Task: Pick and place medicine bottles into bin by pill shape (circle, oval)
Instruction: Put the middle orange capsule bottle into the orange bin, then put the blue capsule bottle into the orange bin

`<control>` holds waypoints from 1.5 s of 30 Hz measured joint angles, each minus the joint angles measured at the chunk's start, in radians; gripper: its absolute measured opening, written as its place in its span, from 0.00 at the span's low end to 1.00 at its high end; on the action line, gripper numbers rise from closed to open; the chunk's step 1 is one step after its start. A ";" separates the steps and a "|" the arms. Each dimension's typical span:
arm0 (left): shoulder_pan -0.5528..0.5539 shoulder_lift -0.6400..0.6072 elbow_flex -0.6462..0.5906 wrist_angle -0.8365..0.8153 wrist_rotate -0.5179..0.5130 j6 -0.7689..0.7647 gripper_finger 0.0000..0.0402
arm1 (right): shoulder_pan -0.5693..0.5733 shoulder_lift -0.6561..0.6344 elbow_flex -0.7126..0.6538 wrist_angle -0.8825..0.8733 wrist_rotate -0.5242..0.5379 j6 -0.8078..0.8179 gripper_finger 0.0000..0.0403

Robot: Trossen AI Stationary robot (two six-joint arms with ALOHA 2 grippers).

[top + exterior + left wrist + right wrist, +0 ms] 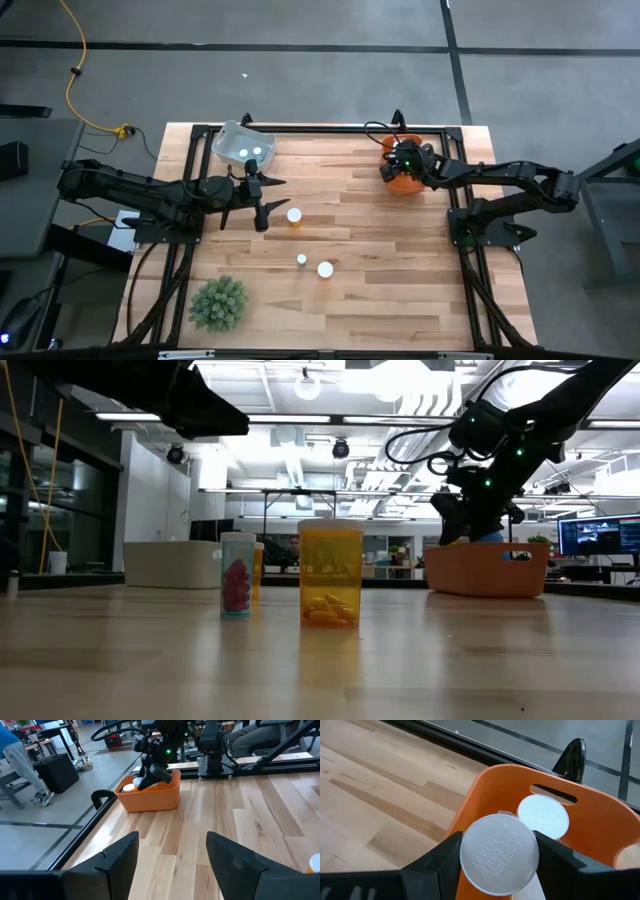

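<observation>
Three medicine bottles with white caps stand on the wooden table: one [295,215] close to my left gripper [266,198], two [301,260] [325,269] nearer the front. The low view shows one with pink pills [237,575] and one with yellow oval pills [330,575]. My left gripper [172,842] is open and holds nothing. My right gripper [497,857] is over the orange bin [402,172] at the far right, shut on a white-capped bottle [499,854]. Two other capped bottles are in that bin. My right gripper pinches the bottle between its two fingers [445,857], one on each side just behind the white cap [499,854]. The fingers slant down from the table's right side into the orange bin's opening. The cap hides the bottle's body and its lower end.
A pale bin [243,143] with white caps inside stands at the far left. A green spiky plant ball [218,302] sits near the front left corner. A black frame rail [330,127] runs along the table's far edge. A person [20,755] stands in the room beyond.
</observation>
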State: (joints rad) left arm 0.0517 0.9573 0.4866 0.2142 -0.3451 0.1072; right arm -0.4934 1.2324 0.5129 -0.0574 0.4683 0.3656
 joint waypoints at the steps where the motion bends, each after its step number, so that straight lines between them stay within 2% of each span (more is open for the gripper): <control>1: 0.000 0.000 0.000 0.000 0.000 -0.004 0.55 | 0.000 0.000 0.000 -0.001 0.000 0.000 0.48; 20: 0.000 0.000 0.000 0.000 -0.003 -0.001 0.55 | 0.000 0.000 0.000 -0.005 -0.009 0.000 0.49; 30: 0.000 0.000 0.000 -0.001 -0.003 0.001 0.55 | 0.000 0.000 0.000 -0.005 -0.011 0.000 0.60; 36: 0.000 0.000 0.000 -0.001 -0.003 0.000 0.55 | 0.000 0.000 0.000 -0.005 -0.014 0.000 0.61; 41: 0.000 0.000 0.000 -0.001 -0.003 0.000 0.55 | 0.000 -0.019 0.006 0.003 -0.006 -0.062 0.61; 45: 0.000 0.000 0.000 -0.002 -0.003 0.001 0.55 | 0.011 -0.099 0.027 0.043 -0.010 -0.141 0.61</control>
State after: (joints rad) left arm 0.0517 0.9573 0.4866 0.2123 -0.3481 0.1078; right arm -0.4826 1.1339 0.5396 -0.0147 0.4582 0.2244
